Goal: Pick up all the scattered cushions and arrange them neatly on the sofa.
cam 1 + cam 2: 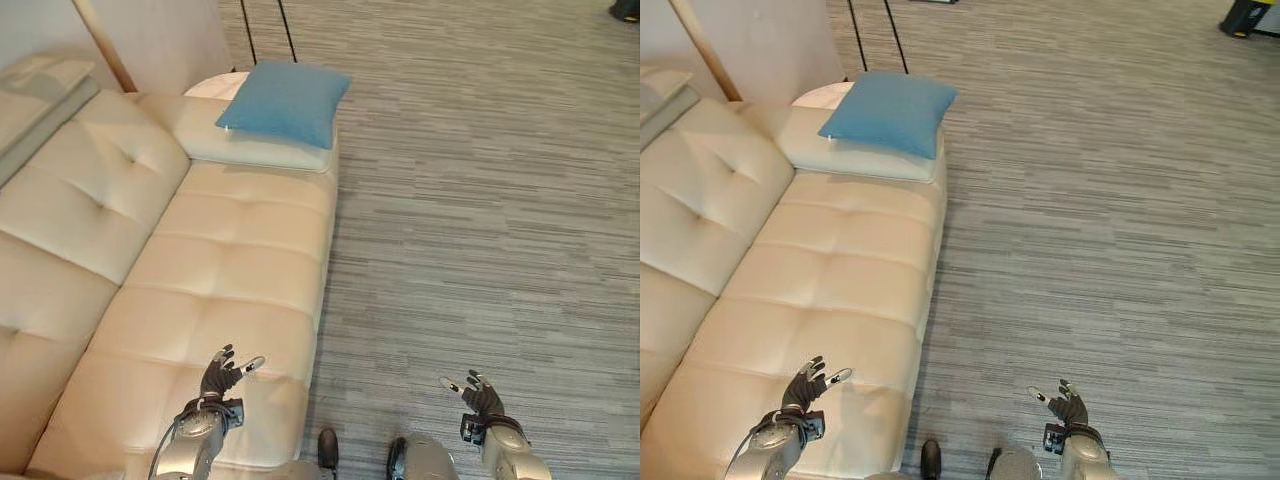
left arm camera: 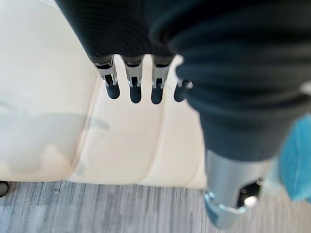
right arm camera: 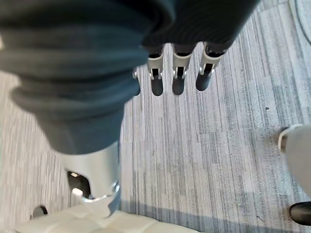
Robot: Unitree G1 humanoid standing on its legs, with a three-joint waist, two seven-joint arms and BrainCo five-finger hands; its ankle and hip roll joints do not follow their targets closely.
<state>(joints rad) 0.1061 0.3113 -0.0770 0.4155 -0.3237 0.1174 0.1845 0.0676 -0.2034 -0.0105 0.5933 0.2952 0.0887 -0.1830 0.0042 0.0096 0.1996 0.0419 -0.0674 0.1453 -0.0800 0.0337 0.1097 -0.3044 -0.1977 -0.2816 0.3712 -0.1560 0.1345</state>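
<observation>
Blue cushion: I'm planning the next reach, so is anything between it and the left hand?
Nothing visible. Bare sofa seat lies between the open left hand and the blue cushion on the far armrest.

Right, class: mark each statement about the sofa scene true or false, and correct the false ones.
1. The blue cushion lies on the floor. False: it rests on the sofa's far armrest.
2. The left hand hangs over the sofa seat with fingers relaxed, holding nothing. True.
3. The right hand grips a cushion. False: it is open and empty, above the grey striped floor.
4. The sofa is cream-coloured and tufted. True.
5. Several cushions lie scattered on the floor near the sofa. False: the one cushion in view is the blue one.
</observation>
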